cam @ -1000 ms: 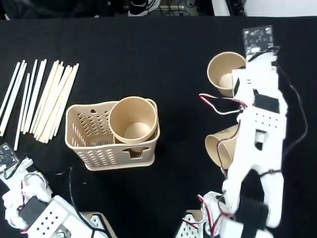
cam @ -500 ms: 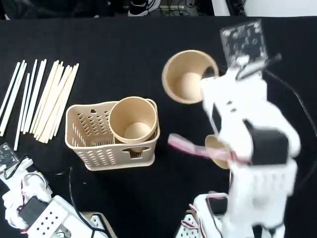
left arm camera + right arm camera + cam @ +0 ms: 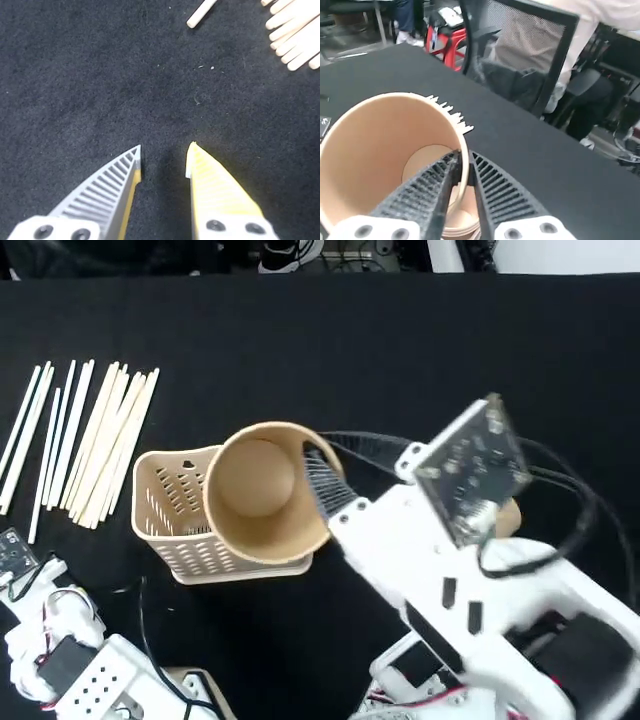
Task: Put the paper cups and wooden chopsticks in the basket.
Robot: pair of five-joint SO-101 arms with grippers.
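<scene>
My right gripper (image 3: 322,483) is shut on the rim of a paper cup (image 3: 258,492), one finger inside and one outside. It holds the cup tilted above the beige basket (image 3: 165,502). In the right wrist view the gripper (image 3: 465,156) pinches the cup wall (image 3: 375,145), and another cup (image 3: 456,223) sits in the basket below. Wooden chopsticks (image 3: 95,445) lie in a loose row left of the basket. My left gripper (image 3: 165,150) stands open over bare black cloth, with chopstick ends (image 3: 295,30) a little beyond it.
A third paper cup (image 3: 507,517) peeks out from behind the right arm on the right side. The left arm's base (image 3: 60,660) sits at the front left corner. A chair and a person are beyond the table's far edge.
The right arm has lifted the cup from the back right of the table and carried it left, to above the basket. The left arm has not moved.
</scene>
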